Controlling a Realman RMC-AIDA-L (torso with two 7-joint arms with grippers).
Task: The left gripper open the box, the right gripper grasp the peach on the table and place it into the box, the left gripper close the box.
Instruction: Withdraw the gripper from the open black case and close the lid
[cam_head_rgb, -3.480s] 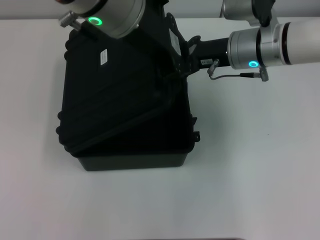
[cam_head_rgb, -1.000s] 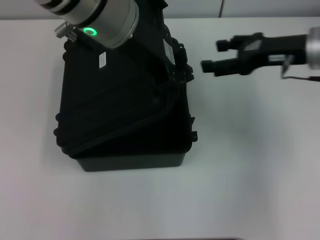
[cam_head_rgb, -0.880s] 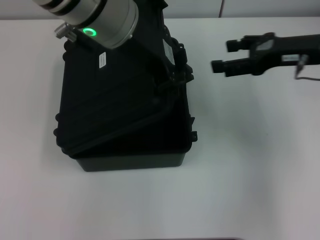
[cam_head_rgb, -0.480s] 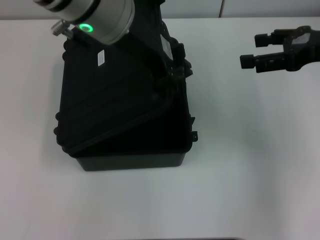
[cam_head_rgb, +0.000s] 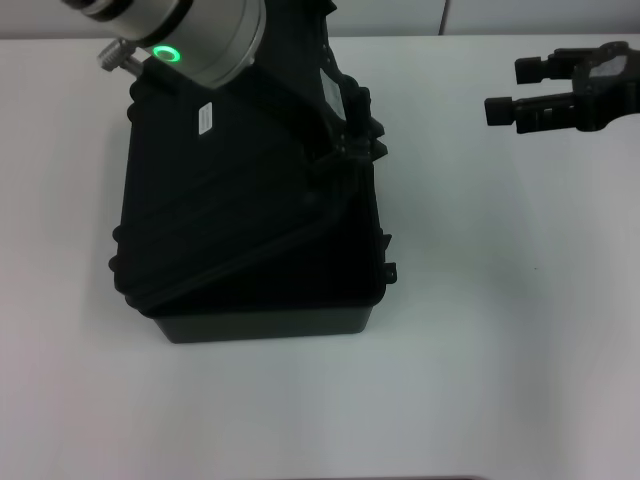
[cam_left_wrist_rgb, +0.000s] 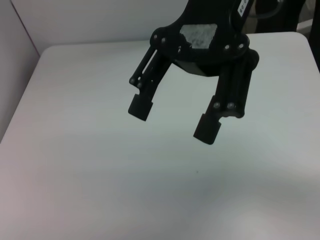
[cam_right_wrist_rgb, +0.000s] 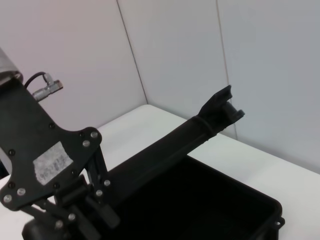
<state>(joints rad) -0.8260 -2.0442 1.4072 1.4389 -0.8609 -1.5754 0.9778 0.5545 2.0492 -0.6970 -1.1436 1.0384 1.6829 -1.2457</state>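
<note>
The black box (cam_head_rgb: 250, 260) stands on the white table (cam_head_rgb: 500, 300) with its lid (cam_head_rgb: 220, 180) raised at a slant. My left gripper (cam_head_rgb: 347, 135), under the green-lit arm, is shut on the lid's edge near the latches; the right wrist view shows it (cam_right_wrist_rgb: 92, 205) against the raised lid (cam_right_wrist_rgb: 165, 150) above the dark interior. My right gripper (cam_head_rgb: 510, 90) hovers open and empty over the table at the far right, away from the box. It also shows in the left wrist view (cam_left_wrist_rgb: 172, 119), jaws spread. The peach is out of view.
Bare white tabletop lies to the right of the box and in front of it. Pale wall panels (cam_right_wrist_rgb: 175, 50) rise behind the table's back edge.
My right gripper has pulled back from the box opening to the far right, open and empty. The left gripper still holds the lid up, shifted only slightly.
</note>
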